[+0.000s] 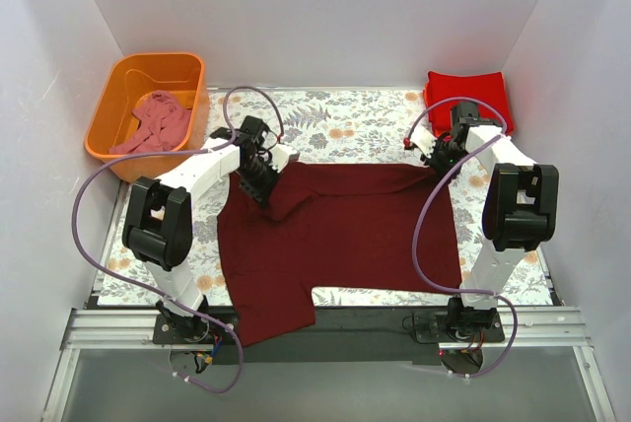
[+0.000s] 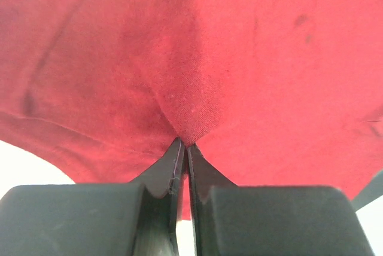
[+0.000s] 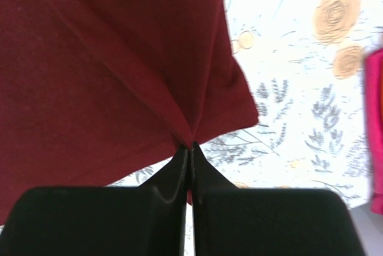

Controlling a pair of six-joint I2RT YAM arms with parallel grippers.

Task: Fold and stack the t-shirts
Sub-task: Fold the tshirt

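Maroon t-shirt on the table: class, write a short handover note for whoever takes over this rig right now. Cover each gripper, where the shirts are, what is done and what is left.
Left gripper: jaws shut on the maroon t-shirt, at its far left edge.
Right gripper: jaws shut on the same shirt's far right corner.
Shirts: the maroon one is partly folded. The red t-shirts are a folded pile at the far right corner. The pink t-shirt is crumpled in the orange tub.
Done: the red pile.
Left: fold and stack the maroon shirt, then the pink one.
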